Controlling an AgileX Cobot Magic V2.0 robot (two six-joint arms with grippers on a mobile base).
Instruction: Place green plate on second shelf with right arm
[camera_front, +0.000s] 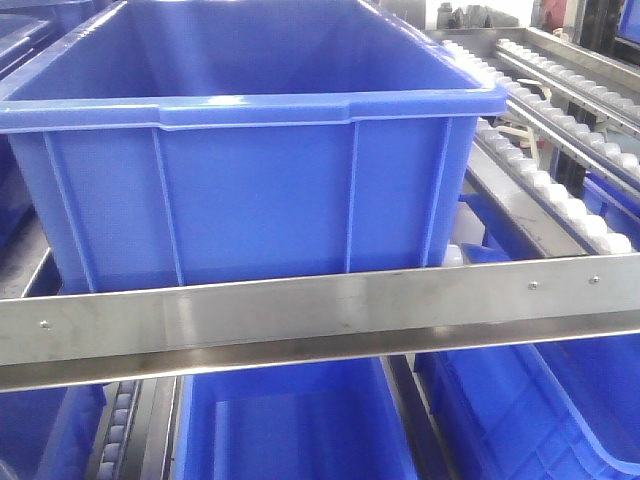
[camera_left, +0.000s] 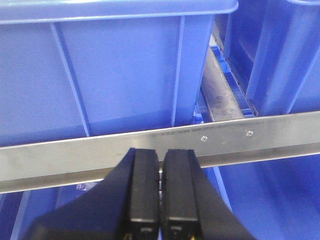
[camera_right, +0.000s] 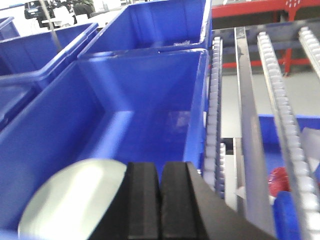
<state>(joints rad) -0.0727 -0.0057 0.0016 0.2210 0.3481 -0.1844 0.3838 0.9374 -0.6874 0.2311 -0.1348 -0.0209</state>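
Pale sage-green round plate (camera_right: 75, 197) is seen at the lower left of the right wrist view, lying inside a deep blue plastic bin (camera_right: 145, 115), just left of the right gripper (camera_right: 160, 200). The black padded jaws of that gripper are pressed together with nothing between them; whether the plate edge touches the gripper body cannot be told. To the right of the bin, white roller tracks (camera_right: 215, 110) run up the frame.

In the left wrist view the left gripper (camera_left: 160, 195) sits at the bottom centre, its jaws likewise closed on nothing, facing a brushed steel rail (camera_left: 240, 137) and a blue bin wall.

In the front view no plate is visible; only a large blue crate (camera_front: 250, 150) behind the steel shelf rail (camera_front: 320, 310) is shown.

The plate appears to be deposited already and released, so the placing is judged essentially done; only withdrawal of the right arm seems left.
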